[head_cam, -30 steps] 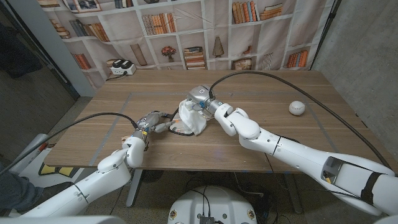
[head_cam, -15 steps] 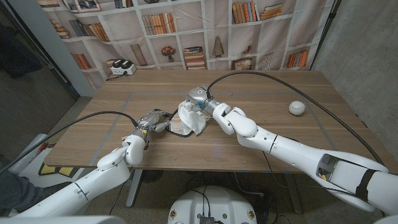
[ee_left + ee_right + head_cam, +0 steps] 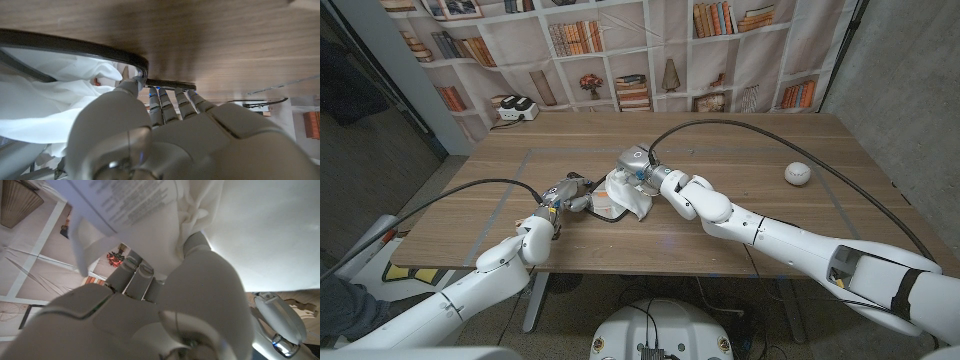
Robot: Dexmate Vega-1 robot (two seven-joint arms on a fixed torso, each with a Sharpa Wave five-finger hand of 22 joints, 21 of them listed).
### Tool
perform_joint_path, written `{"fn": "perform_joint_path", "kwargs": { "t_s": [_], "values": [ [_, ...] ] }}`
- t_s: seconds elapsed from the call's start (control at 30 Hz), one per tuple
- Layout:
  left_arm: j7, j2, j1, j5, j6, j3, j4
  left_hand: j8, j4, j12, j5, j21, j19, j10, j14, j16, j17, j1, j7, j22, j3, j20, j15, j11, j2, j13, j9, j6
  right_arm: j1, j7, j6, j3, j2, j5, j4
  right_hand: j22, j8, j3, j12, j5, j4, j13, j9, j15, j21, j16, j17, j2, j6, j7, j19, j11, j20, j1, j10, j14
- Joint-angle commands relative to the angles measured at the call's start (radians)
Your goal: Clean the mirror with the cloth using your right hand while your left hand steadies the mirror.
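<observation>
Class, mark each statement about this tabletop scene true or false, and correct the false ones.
1. The right hand holds a white cloth. True.
2. The left hand touches the mirror's rim. True.
3. The white ball lies beside the left hand. False: it lies far off on the robot's right side of the table.
4. The cloth is folded at the table's edge, away from the mirror. False: it lies bunched on the mirror.
</observation>
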Motion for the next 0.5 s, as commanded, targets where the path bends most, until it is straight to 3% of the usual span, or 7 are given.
{"fn": "perform_joint_path", "kwargs": {
  "t_s": [0.03,0.27,0.5],
  "values": [
    [0.004,-0.012,-0.002,-0.002,0.004,0.001,-0.001,0.003,0.001,0.003,0.011,0.007,-0.003,-0.004,-0.005,0.003,0.004,0.007,0.003,0.002,0.022,0.0,-0.037,0.005,-0.004,0.002,0.002,0.0,-0.014,0.014,0.068,0.0,-0.042,-0.018,-0.052,0.001,0.006,0.008,0.002,0.007,0.003,0.002,0.001,-0.018,0.006,0.003,0.006,0.031,0.015,-0.001,-0.009,-0.028,-0.134,0.026,0.039,0.013],
    [0.005,-0.023,-0.01,-0.004,-0.001,0.007,0.005,0.003,0.006,0.005,0.023,0.008,-0.002,-0.001,-0.006,0.003,0.004,0.003,0.005,0.002,0.05,0.004,-0.037,0.004,-0.006,0.002,0.002,0.001,-0.022,-0.017,0.129,-0.011,-0.045,-0.042,-0.053,0.001,0.009,0.005,0.005,0.008,0.005,0.006,-0.001,-0.018,0.013,0.001,0.009,0.028,0.03,-0.009,-0.012,-0.027,-0.133,0.02,0.047,0.011],
    [0.006,-0.028,-0.016,-0.003,-0.006,0.008,0.004,0.005,0.009,0.006,0.034,0.008,0.0,0.003,-0.006,0.003,0.004,-0.001,0.006,0.001,0.077,0.006,-0.037,0.006,-0.01,0.002,0.001,0.006,-0.007,-0.037,0.203,-0.037,-0.037,-0.087,-0.03,-0.004,0.018,0.0,0.008,0.008,0.005,0.011,-0.013,-0.018,0.023,-0.015,0.014,0.016,0.086,-0.02,-0.042,-0.026,-0.133,0.007,0.061,-0.016]
  ]
}}
